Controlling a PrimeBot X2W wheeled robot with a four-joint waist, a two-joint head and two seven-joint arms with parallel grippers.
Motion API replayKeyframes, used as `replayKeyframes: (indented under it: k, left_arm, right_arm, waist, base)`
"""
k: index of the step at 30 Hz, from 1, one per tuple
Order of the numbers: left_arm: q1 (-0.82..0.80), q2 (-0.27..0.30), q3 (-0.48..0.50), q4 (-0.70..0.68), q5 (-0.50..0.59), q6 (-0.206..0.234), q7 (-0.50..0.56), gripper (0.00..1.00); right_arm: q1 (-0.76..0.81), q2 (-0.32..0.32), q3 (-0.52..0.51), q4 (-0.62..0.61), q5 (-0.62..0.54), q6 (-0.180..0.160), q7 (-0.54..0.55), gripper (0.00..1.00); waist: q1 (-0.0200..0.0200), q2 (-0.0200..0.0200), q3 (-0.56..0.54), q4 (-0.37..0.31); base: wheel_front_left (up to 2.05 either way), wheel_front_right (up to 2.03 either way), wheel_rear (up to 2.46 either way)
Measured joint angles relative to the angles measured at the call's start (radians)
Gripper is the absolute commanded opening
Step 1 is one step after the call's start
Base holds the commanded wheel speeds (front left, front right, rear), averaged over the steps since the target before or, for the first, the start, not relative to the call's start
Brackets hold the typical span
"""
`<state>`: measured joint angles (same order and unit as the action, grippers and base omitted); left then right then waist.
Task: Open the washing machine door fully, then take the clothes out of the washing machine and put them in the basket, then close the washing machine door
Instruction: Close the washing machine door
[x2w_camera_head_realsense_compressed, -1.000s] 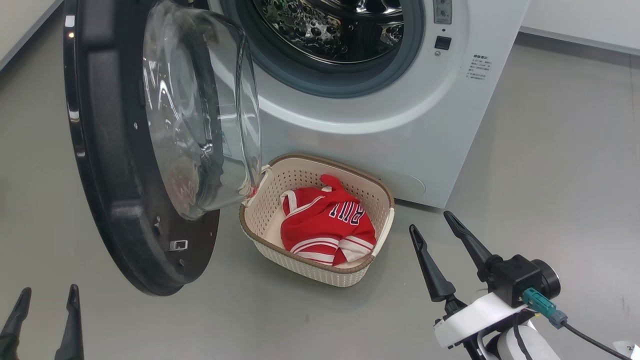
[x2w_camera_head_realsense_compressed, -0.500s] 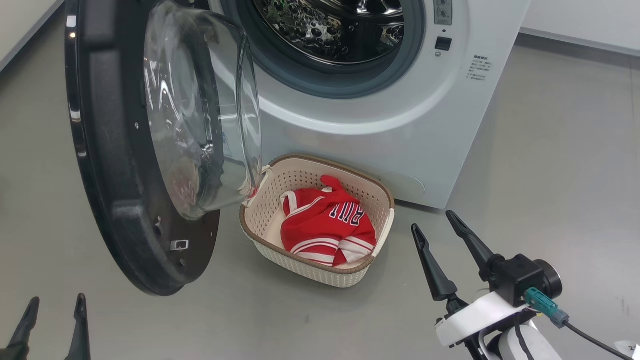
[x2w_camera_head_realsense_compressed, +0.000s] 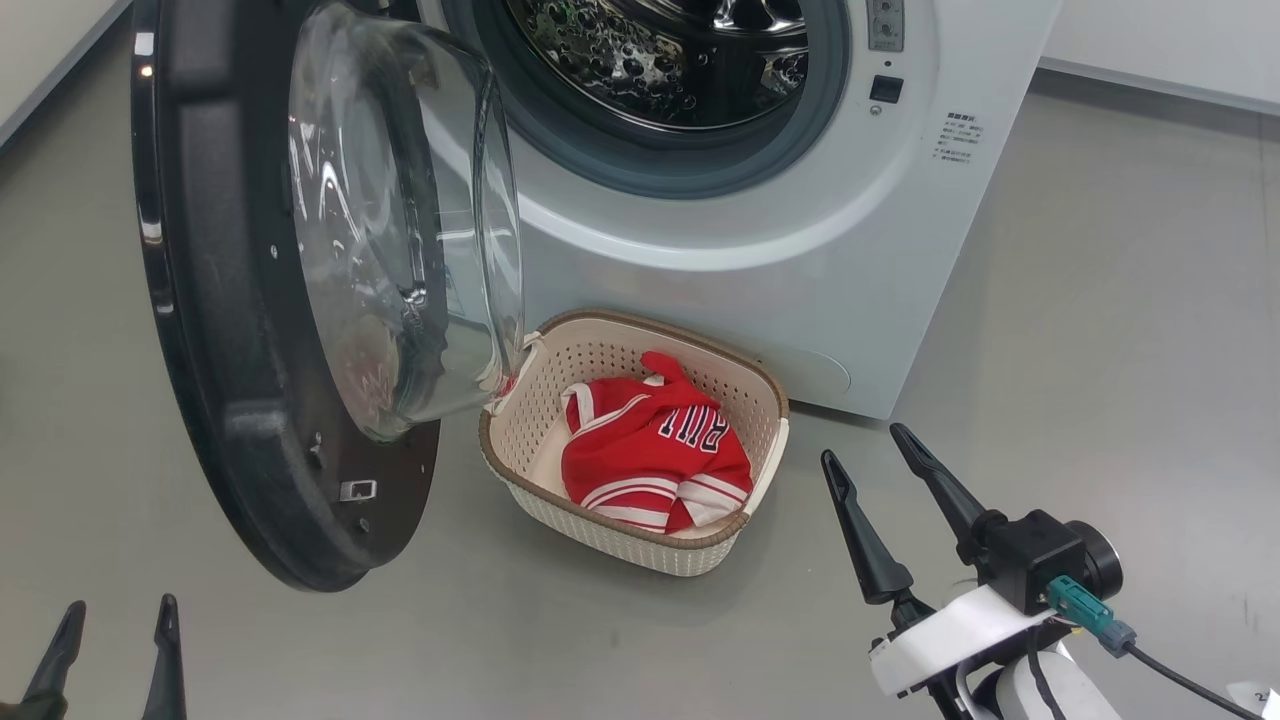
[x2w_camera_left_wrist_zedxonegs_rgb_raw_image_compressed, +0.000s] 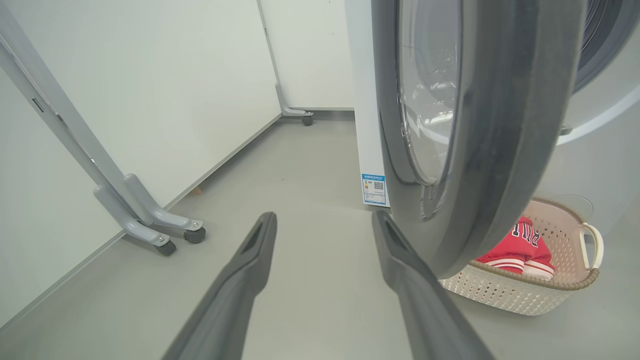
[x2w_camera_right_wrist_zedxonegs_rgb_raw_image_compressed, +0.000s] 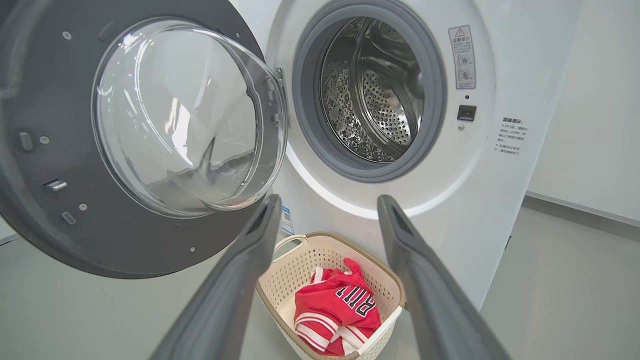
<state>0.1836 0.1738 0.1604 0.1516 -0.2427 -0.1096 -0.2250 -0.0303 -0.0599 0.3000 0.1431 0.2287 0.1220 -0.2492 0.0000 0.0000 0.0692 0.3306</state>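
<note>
Sliding a little rightward along the bottom edge of the head view, the left gripper (x2w_camera_head_realsense_compressed: 120, 603) has been carried sideways and slightly down over the last second. Its two fingers are held wide apart, with nothing between them, near the lower rim of the washing machine door (x2w_camera_head_realsense_compressed: 215, 400). The right gripper (x2w_camera_head_realsense_compressed: 860, 442) has hardly been shifted: fingers parted too, empty, pointed towards the basket (x2w_camera_head_realsense_compressed: 610, 532). In that basket, set on the floor just in front of the washing machine (x2w_camera_head_realsense_compressed: 800, 270), the clothes (x2w_camera_head_realsense_compressed: 650, 455) are bundled, red, lettering up. Further back the door is swung wide, and no cloth is made out in the visible part of the drum (x2w_camera_head_realsense_compressed: 650, 70). Unloading is judged done; the left arm's small move is read as a lining-up on the door, so only closing is left.
</note>
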Motion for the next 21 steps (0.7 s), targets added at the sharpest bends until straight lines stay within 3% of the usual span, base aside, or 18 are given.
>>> replayKeyframes:
  k: [21]
  left_arm:
    - [-0.016, -0.003, -0.001, 0.016, 0.016, 0.0, -0.007, 1.0]
  right_arm:
    - [0.0, 0.002, 0.001, 0.001, 0.0, 0.0, 0.0, 1.0]
  waist:
    - [0.0, 0.0, 0.002, 0.001]
  base:
    - [0.0, 0.0, 0.0]
